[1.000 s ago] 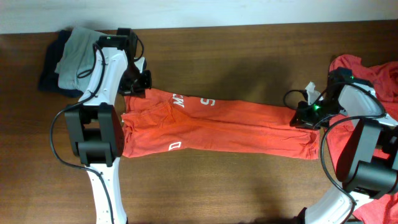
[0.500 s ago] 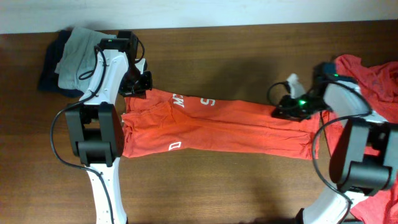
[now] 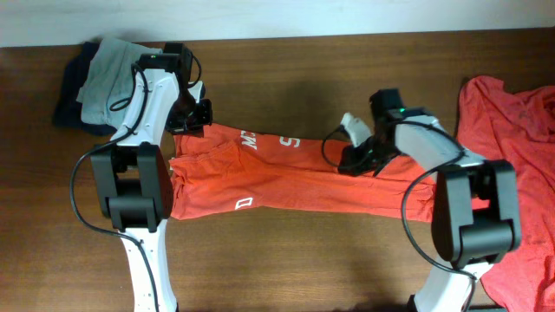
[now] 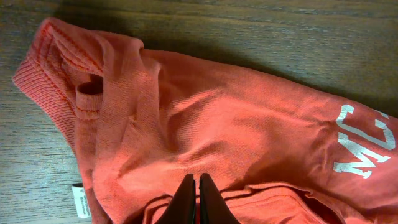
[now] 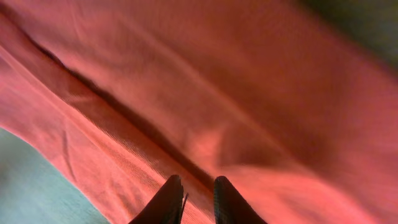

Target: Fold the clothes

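Shirt (image 3: 295,178): orange-red, lies on the table (image 3: 347,61) as a long narrow strip, sides already turned in. Collar end is toward the left arm. White lettering (image 3: 251,141) shows near that end.

Left gripper (image 4: 192,186): jaws closed flat together, tips above the cloth near the ribbed collar (image 4: 46,68). The cloth is not drawn up to the tips, so it looks empty. A small white label (image 4: 81,200) sticks out at the strip's edge.

Right gripper (image 3: 347,160): over the strip's far half, well in from the hem end. The wrist view shows a narrow gap between its fingers (image 5: 168,199). Cannot tell whether cloth sits in that gap.

Handling, as judged: light, limp cotton with no stiffness. It will sag, drag and slide layer over layer. Best held at the edges, hem corners or collar rib, taking all layers in one pinch. Keep one end anchored while the other is carried across.

Hard to read: the right wrist view is blurred and filled with cloth. The right arm covers the hem end from overhead. Left arm hides part of the collar side.

Nearby: grey and dark clothes (image 3: 95,78) stacked at the far left corner, and a loose red heap (image 3: 512,113) at the right edge, partly cut off.
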